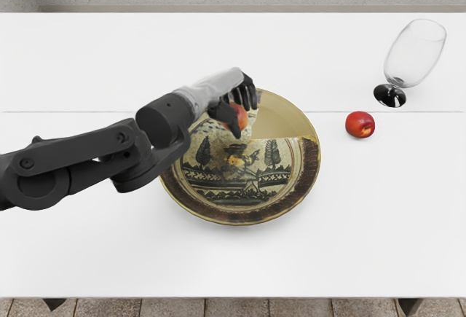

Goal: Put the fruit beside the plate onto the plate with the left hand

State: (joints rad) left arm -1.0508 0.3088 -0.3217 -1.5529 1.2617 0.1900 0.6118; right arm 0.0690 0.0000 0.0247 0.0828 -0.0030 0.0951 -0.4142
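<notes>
- Fruit (240, 116), red, gripped in the left hand (233, 102) over the plate (291, 120).
- Second red fruit (360, 124) lies on the bench (109, 259) right of the plate, near a tilted glass (411, 55).

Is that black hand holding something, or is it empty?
Holding something: the left hand has its fingers curled around a red fruit, over the far edge of the plate.

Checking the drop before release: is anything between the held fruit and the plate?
Nothing visible. The left hand holds the fruit over the plate; the other fruit and wine glass lie off to the right.
</notes>
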